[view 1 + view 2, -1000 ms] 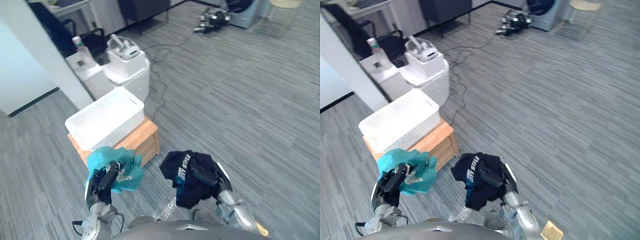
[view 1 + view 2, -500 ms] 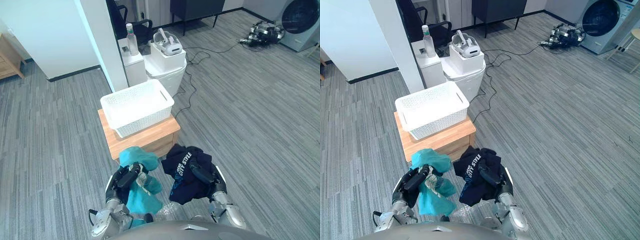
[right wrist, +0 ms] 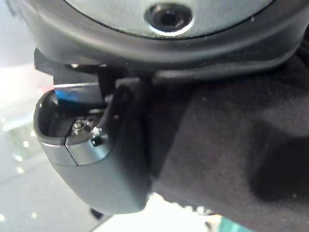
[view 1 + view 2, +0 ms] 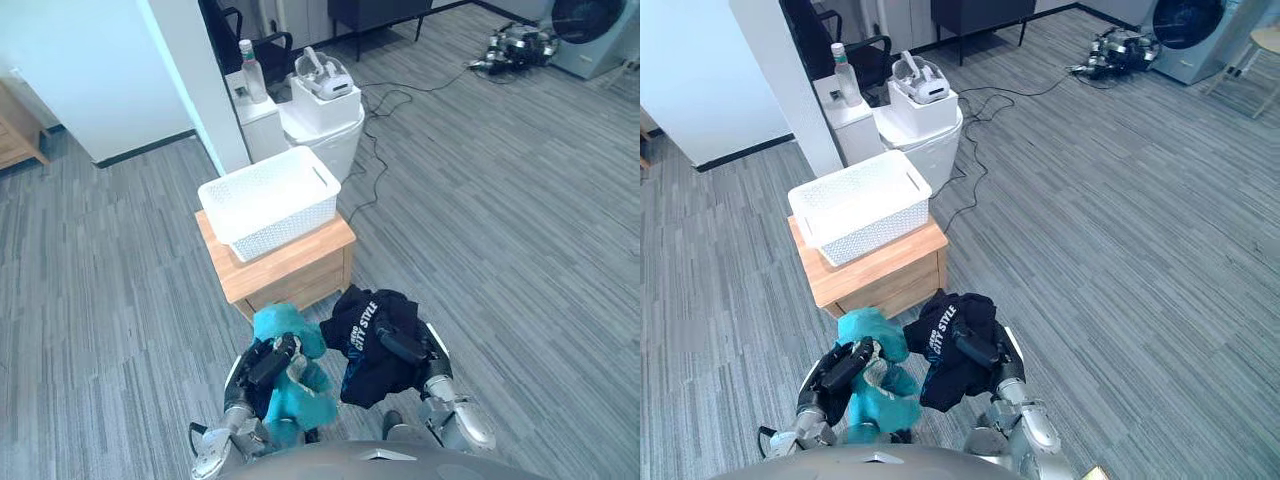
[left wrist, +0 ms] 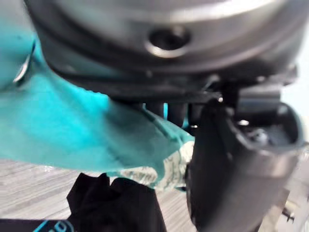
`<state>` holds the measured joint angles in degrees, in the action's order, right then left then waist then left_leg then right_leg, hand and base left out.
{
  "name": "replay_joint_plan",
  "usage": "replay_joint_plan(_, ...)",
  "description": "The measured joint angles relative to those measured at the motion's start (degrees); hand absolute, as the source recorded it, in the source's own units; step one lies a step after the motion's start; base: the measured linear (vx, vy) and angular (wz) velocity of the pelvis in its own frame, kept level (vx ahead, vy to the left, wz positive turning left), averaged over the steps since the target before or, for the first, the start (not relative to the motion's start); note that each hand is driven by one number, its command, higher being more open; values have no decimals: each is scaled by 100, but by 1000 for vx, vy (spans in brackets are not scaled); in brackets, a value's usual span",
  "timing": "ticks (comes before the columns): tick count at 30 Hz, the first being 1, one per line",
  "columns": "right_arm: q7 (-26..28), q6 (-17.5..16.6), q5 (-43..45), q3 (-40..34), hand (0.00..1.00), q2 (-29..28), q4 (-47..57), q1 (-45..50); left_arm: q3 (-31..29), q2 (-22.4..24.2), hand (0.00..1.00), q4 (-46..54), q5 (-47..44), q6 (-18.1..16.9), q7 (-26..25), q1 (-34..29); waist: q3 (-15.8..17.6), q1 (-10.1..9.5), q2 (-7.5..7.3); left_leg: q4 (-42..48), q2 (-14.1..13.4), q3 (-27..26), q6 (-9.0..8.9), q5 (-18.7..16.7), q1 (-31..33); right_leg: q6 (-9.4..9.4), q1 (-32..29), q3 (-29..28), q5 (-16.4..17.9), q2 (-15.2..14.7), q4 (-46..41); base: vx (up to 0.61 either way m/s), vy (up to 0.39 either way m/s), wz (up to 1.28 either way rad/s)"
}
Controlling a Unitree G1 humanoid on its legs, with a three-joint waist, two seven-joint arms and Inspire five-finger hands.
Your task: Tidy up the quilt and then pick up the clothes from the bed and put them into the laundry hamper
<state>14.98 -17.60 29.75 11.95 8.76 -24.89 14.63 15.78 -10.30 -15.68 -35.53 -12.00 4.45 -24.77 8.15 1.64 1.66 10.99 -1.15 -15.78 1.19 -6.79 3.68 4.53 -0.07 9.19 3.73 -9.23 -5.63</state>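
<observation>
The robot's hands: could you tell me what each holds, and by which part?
The left hand grips a crumpled teal cloth garment at its bunched middle; the right hand grips a black printed garment likewise.

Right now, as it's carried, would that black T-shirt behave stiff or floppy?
Probably floppy: the black T-shirt droops in folds round the right robot hand. Likely light, since that one robot hand carries it whole. It may trail or snag, as loose cloth hangs below the grip.

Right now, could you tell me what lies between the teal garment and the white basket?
Just the wooden stand bearing the white basket, in both eye views.
</observation>
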Motion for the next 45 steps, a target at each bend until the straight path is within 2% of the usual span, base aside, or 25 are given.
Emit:
replay_joint_plan(1, 3, 1, 3, -1, 0, -18, 0, 11, 19, -40, 0, 60, 58, 3, 27, 13, 18, 27, -46, -27, 50, -29, 55, -50, -39, 116, -2, 92, 130, -98, -128, 52, 102, 4)
replay_joint_plan(3, 66, 0, 6, -24, 0, 32, 12, 15, 71, -178, 0, 248, 175, -5, 96, 126, 100, 151, -254, -44, 171, -25, 121, -124, -186, -7, -692, 467, 301, -626, -2109, 52, 63, 28)
replay_joint_plan(4, 66, 0, 2, -25, 0, 32, -6, 39, 167, -252, 0, 196, 204, -1, 84, 222, 89, 210, -235, -159, 182, 31, 160, -128, -318, -304, -1113, 423, -72, -763, -3035, 104, 121, 39)
replay_joint_plan(5, 79, -10, -4, -19, 0, 53, -6, 35, 201, -361, 0, 250, 202, -6, 95, 304, 108, 263, -240, -333, 152, 138, 238, -72, -542, -423, -1460, 270, -471, -759, -3736, 100, 114, 36)
replay_joint_plan(6, 82, -14, -4, -19, 0, 46, -6, 41, 194, -371, 0, 258, 198, -8, 95, 292, 130, 281, -196, -333, 148, 180, 243, -69, -564, -393, -1516, 244, -390, -748, -3808, 166, 81, 27)
replay_joint_plan(8, 93, -20, -3, -21, 0, -62, 94, 41, 188, -483, 0, 253, 195, -9, 81, 295, 72, 353, -286, -324, 131, 417, 243, -171, -658, -295, -1515, -4, 247, -371, -3189, 201, 25, 40)
replay_joint_plan(11, 87, -28, -3, -39, 0, -61, 272, 31, 234, -518, 0, 252, 195, 34, 83, 409, 93, 426, -235, -343, 122, 716, 255, -167, -635, -190, -1418, -379, 191, 124, -1872, 212, -31, 58)
replay_joint_plan(13, 47, -25, -2, -41, 0, -77, 283, 32, 354, -528, 0, 252, 196, 105, 84, 446, 90, 484, -195, -332, 143, 1030, 145, -212, -750, 101, -1272, -717, -107, 433, -617, 321, -97, 87)
replay_joint_plan(14, 16, -25, 1, -28, 0, -80, 284, 31, 392, -530, 0, 251, 197, 108, 84, 433, 87, 475, -201, -330, 162, 1088, 90, -250, -821, 94, -1248, -784, -236, 453, -465, 348, -145, 72)
replay_joint_plan(15, -39, -25, 11, 1, 0, -106, 284, 31, 458, -534, 0, 251, 198, 113, 89, 384, 41, 470, -280, -320, 203, 1178, -34, -336, -962, 87, -1153, -823, -604, 430, -257, 355, -196, 68)
replay_joint_plan(16, -48, -27, 50, 4, 0, -211, 286, 68, 529, -584, 0, 255, 200, 112, 97, 311, -21, 467, -395, -309, 268, 1193, -183, -466, -1100, -28, -1059, -800, -1311, 322, -251, 364, -232, 65)
replay_joint_plan(19, -105, -31, 275, -14, 0, -199, 276, -101, 672, -382, 0, 154, 227, 105, 145, 281, -97, 364, -53, -190, -170, 630, -325, -721, -1137, -187, -924, -595, -881, 569, -264, 323, -205, 21)
replay_joint_plan(24, -180, -183, 500, -27, 0, -180, 276, -213, 861, -310, 0, 148, 323, 100, 199, 262, -121, 371, -22, -385, -454, 367, -499, -770, -1389, -324, -642, -468, -702, 798, -136, 131, -80, 7)
replay_joint_plan(26, -147, -240, 489, 21, 0, -135, 283, 15, 851, -293, 0, 37, 376, 70, 203, 129, -109, 372, 161, -138, -701, 172, -758, -983, -1454, -406, -644, -440, -372, 1042, -473, 116, -44, -26)
replay_joint_plan(28, -144, -240, 483, 93, 0, -167, 274, 78, 733, -338, 0, -42, 426, 69, 201, 77, -40, 345, 37, 946, -787, 109, -803, -1058, -1111, -477, -636, -448, 31, 957, -840, 159, -65, -10)
replay_joint_plan(29, -142, -244, 477, 102, 0, -131, 324, 136, 623, -334, 0, -104, 444, 79, 196, 167, 42, 392, 23, 2440, -995, 87, -740, -906, -464, -547, -537, -433, 143, 945, -883, 201, -115, 1)
replay_joint_plan(30, -144, -293, 474, 98, 0, -7, 346, 157, 614, -286, 0, -103, 448, 80, 202, 167, 99, 373, 76, 3397, -1189, 169, -486, -422, -52, -568, -294, -462, 155, 968, -713, 134, -107, -7)
replay_joint_plan(31, -147, -302, 471, 85, 0, 18, 346, 153, 614, -289, 0, -101, 449, 79, 218, 164, 162, 343, 26, 3610, -1180, 190, -447, -348, 14, -575, -175, -516, 152, 922, -611, 229, -29, -21)
replay_joint_plan(32, -148, -353, 441, -61, 0, 69, 349, 98, 633, -233, 0, -67, 458, 80, 390, 187, 148, 353, 161, 3012, -1106, 112, -350, -725, -4, -618, -67, -573, 115, 829, -438, 182, -4, -24)
replay_joint_plan(34, -149, -400, 441, -224, 0, 56, 350, -21, 618, -210, 0, 66, 459, 78, 493, 198, 134, 365, 234, 1858, -974, 45, -359, -782, -93, -521, -25, -662, 8, 781, -318, 199, 18, -24)
replay_joint_plan(36, -141, -408, 439, -354, 0, 59, 350, -161, 606, -164, 0, 74, 458, 81, 576, 299, 145, 400, 216, 401, -797, 77, -472, -457, -321, -508, -19, -706, -8, 737, -295, 196, 82, -22)
replay_joint_plan(37, -129, -408, 438, -436, 0, 64, 355, -240, 618, -137, 0, 74, 456, 88, 608, 406, 129, 470, 240, -320, -741, 74, -508, 118, -440, -468, 13, -708, 17, 765, -252, 182, 128, -14)
replay_joint_plan(38, -127, -408, 437, -485, 0, 62, 368, -266, 628, -141, 0, 72, 453, 97, 623, 424, 116, 493, 257, -481, -737, 82, -619, 368, -483, -439, 35, -710, 35, 779, -234, 175, 149, -12)
replay_joint_plan(40, -128, -408, 438, -581, 0, 46, 574, -226, 623, -208, 0, 55, 445, 121, 663, 589, 73, 598, 79, -969, -538, 66, -580, 532, -740, -322, 80, -708, 92, 624, -182, 129, 135, 5)
replay_joint_plan(45, -159, -408, 237, -580, 0, 22, 969, -198, 627, -393, 0, 56, 443, 301, 731, 651, -14, 633, -21, -1178, -324, 84, -550, 555, -835, -185, 200, -631, 26, 425, 6, 84, 109, 9)
